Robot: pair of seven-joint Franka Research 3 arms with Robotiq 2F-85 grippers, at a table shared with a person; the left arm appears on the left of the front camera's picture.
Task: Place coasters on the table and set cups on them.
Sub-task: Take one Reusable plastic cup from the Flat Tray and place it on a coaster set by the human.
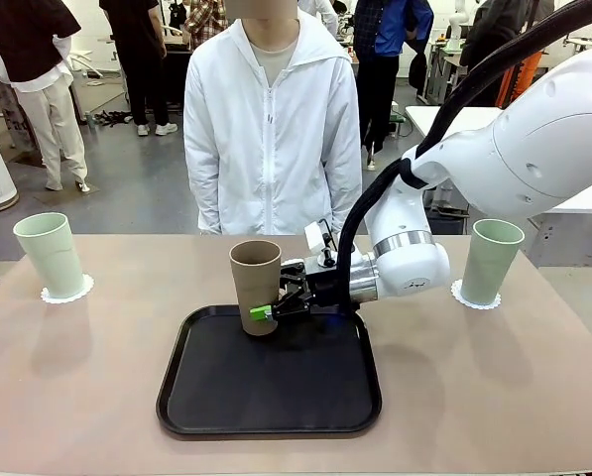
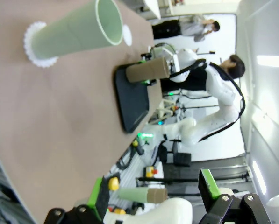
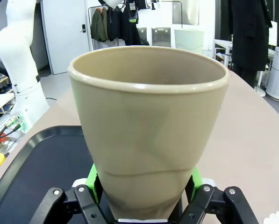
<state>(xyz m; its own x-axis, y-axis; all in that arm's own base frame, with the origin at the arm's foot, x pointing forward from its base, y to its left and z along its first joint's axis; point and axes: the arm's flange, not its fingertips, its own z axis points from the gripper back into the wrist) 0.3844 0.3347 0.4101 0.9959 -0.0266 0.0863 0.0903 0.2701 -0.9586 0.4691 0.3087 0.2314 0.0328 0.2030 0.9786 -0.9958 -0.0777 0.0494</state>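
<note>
— One claw is working: the right claw point(image 1: 268, 311) is clamped low on the tall tapered brown matte cup point(image 1: 255, 285), a green pad point(image 3: 93, 178) pressed to each side near the base.

— And where does that cup stand?

— Upright at the far edge of the black rectangular tray point(image 1: 270, 375), in the middle of the beige-tan surface point(image 1: 77, 377). The white arm point(image 1: 494, 169) reaches in from the right to get at it.

— The left claw?

— From its own camera the left claw point(image 2: 153, 196) hangs clear of the surface, green-padded fingers point(image 2: 207, 182) spread apart with nothing between them.

— What else is out there?

— Two pale mint green tumblers. One point(image 1: 50, 255) sits on a white lacy paper coaster point(image 1: 67, 291) at the far left. The other point(image 1: 491, 261) sits on its own coaster point(image 1: 474, 296) at the far right. A person in a white zipped jacket point(image 1: 272, 129) stands behind the far edge, facing the tray.
</note>
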